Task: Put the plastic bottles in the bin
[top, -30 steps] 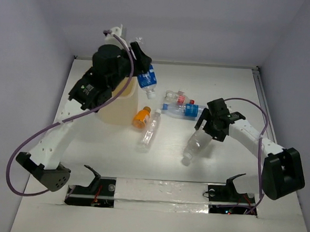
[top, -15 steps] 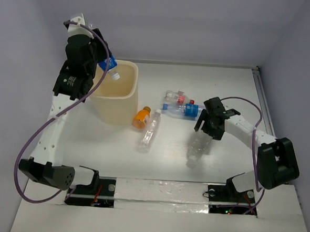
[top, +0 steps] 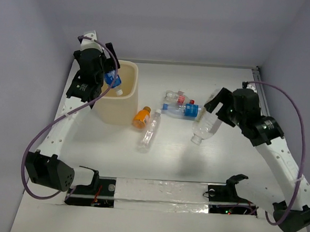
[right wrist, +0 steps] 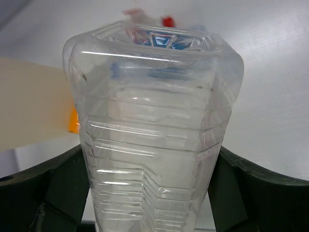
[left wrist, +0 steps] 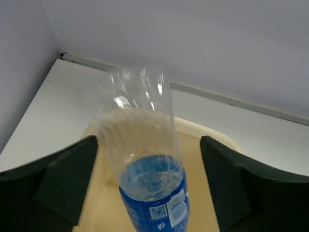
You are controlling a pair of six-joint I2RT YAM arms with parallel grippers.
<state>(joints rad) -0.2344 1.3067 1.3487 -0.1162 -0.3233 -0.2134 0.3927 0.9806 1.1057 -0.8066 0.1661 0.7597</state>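
A: Where do we have the left end effector (left wrist: 148,145)?

B: Over the far-left rim of the bin (top: 113,111), which stands at the far left of the table (top: 193,171). Its fingers (left wrist: 67,183) are spread wider than the blue-labelled bottle (top: 112,80) between them. We see a plain gap on one side, and on the other we cannot tell whether the finger touches it

A: And how does that bottle sit?

B: Neck down, with its white cap (top: 118,93) inside the bin's mouth and its clear base up towards the wrist camera, a little blurred. The label is blue, with a small square code and lines of white print, all too small for us to read

A: What about the right end effector (right wrist: 149,159)?

B: It is pinching the ribbed clear bottle (top: 207,127) near its base, one finger pressed to each side. We see that bottle up off the table, right of centre, tilted with its neck towards the near left

A: What do we count lying on the table?

B: Four. The orange bottle (top: 141,117) lies just beside the bin's near-right corner, and the slim clear bottle (top: 150,131) lies just right of it, cap towards the far side. Between those and the raised bottle two more lie close together: the far clear bottle (top: 173,95), and nearer us the blue-capped bottle (top: 182,110) with a blue label. A red cap (top: 191,102) shows where the two meet, and it belongs to the far clear bottle. We can read nothing on either label
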